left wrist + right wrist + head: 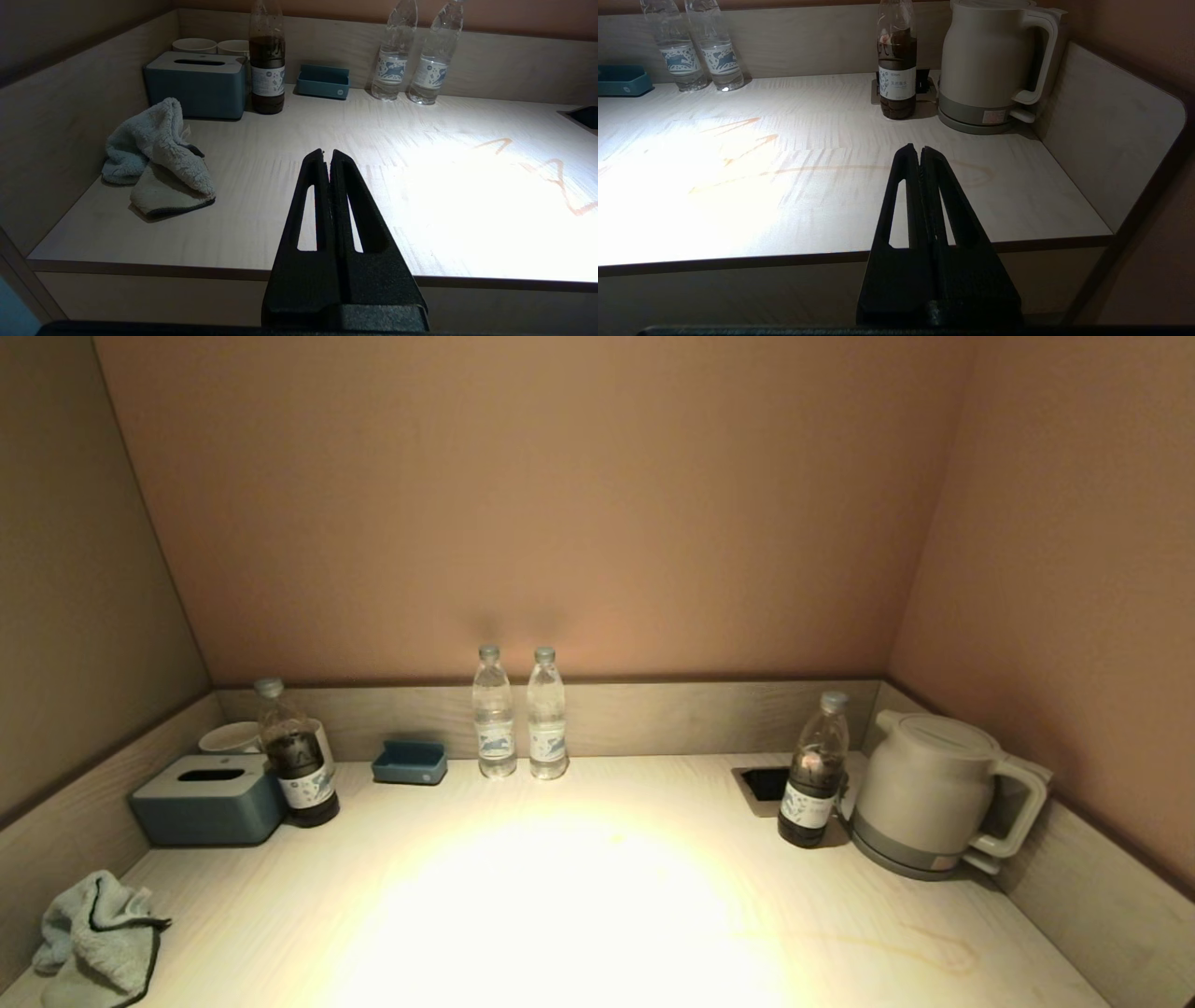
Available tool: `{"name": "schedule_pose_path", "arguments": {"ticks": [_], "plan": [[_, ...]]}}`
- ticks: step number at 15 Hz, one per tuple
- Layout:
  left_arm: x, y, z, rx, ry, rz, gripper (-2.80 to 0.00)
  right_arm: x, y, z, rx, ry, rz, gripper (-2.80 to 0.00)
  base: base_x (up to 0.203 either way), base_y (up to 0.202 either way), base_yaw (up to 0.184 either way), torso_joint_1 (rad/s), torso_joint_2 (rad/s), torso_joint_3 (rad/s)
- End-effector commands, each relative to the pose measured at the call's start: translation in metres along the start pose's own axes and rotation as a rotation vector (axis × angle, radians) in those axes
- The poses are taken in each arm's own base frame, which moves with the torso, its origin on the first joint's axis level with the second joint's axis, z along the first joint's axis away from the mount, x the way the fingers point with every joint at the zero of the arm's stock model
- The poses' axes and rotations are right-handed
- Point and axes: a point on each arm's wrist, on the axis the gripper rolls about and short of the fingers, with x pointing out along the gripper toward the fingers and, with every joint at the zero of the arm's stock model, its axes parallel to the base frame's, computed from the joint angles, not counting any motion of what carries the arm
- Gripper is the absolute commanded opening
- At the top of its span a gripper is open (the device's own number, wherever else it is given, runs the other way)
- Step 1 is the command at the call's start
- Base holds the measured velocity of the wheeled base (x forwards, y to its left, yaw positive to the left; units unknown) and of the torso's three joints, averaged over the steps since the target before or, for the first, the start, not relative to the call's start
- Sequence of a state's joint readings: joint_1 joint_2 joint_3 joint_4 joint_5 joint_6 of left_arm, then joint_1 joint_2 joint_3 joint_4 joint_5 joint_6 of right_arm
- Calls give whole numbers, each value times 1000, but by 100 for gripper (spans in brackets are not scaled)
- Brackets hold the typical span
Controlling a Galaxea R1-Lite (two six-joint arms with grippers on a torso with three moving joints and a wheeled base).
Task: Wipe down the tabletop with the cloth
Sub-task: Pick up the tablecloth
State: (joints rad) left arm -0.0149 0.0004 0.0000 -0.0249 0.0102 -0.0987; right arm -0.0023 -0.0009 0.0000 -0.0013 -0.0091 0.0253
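I am holding my left gripper (pixel 327 154) in front of the tabletop's (pixel 597 896) near edge, its fingers pressed together on nothing. My right gripper (pixel 920 150) is hanging the same way at the front edge on the other side, fingers likewise closed and empty. Neither gripper is showing in the head view.

The cloth (pixel 98 933) is lying crumpled in the lower left corner of the head view, on the tabletop close against the left side wall; in the left wrist view the cloth (pixel 156 156) is sitting at centre left, well apart from my fingertips.

Orange streaks (pixel 747 154) are running across the bright middle of the surface, and they look like a stain, though the glare is making that hard to judge.

Along the back, left to right in the head view, are standing a tissue box (pixel 207 798), a dark bottle (pixel 297 761), a small blue tray (pixel 409 763), two clear water bottles (pixel 520 714), another dark bottle (pixel 814 775) and a kettle (pixel 929 793) at the right.
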Motion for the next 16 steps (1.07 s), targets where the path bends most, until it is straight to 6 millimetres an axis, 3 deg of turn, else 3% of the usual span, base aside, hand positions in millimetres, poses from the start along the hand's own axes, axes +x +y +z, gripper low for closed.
{"name": "schedule_pose_path", "arguments": {"ticks": [1, 16], "plan": [[0, 0, 0, -1, 0, 2, -280, 0, 0, 0, 1, 1, 1, -280, 0, 0, 0, 0, 0, 0], [0, 0, 0, 4, -2, 5, -280, 0, 0, 0, 1, 1, 1, -280, 0, 0, 0, 0, 0, 0]]}}
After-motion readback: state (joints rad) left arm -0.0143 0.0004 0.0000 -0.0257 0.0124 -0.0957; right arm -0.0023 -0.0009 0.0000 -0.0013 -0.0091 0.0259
